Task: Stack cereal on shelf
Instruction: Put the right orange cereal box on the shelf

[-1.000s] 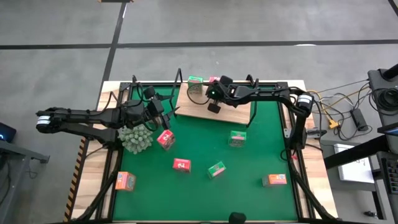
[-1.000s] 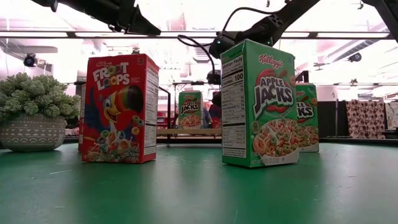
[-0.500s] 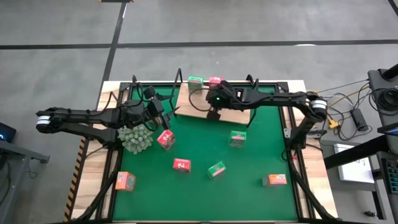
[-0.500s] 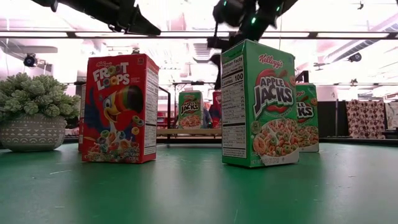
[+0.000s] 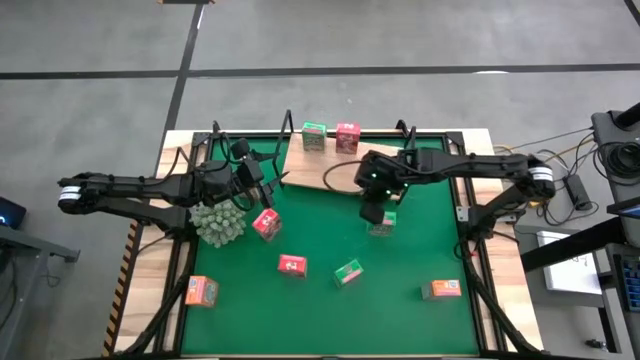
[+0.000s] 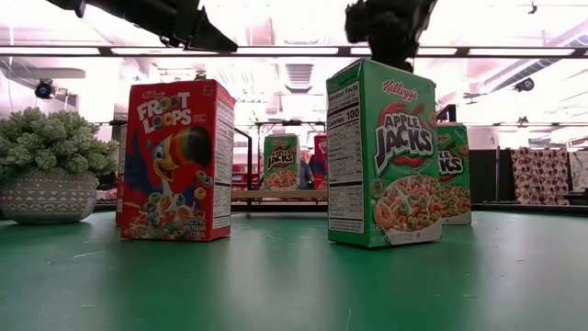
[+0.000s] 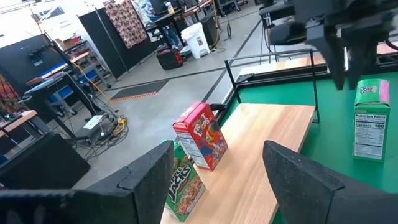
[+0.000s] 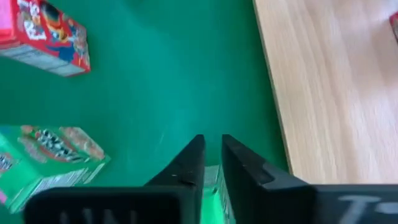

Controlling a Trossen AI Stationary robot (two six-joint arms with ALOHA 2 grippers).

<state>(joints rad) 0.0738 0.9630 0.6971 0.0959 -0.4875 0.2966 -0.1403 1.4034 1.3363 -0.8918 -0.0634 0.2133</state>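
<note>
Cereal stands at two of eight placed: I count a green box (image 5: 314, 136) and a pink-red box (image 5: 347, 136) upright side by side on the shelf (image 5: 310, 172), beyond my right gripper (image 5: 373, 211). Six remain on the green mat (image 5: 320, 240), none of them held. My right gripper hangs directly over a green box (image 5: 381, 224) just off the shelf's near edge; its fingers (image 8: 186, 168) stand almost together with only a narrow slit between them, pinching nothing. I judge this box to be the next pick, not yet begun. My left gripper (image 7: 214, 177) waits spread and empty beside the potted plant (image 5: 219, 222), with a pink-red box (image 5: 265, 223) just beneath it. From overhead I see all loose boxes, including two orange ones (image 5: 201, 291) near the front corners. At table level the shelved pair show only as small shapes far behind two near boxes, and the orange ones not at all. My left wrist camera shows the shelved pair's printed fronts.
</note>
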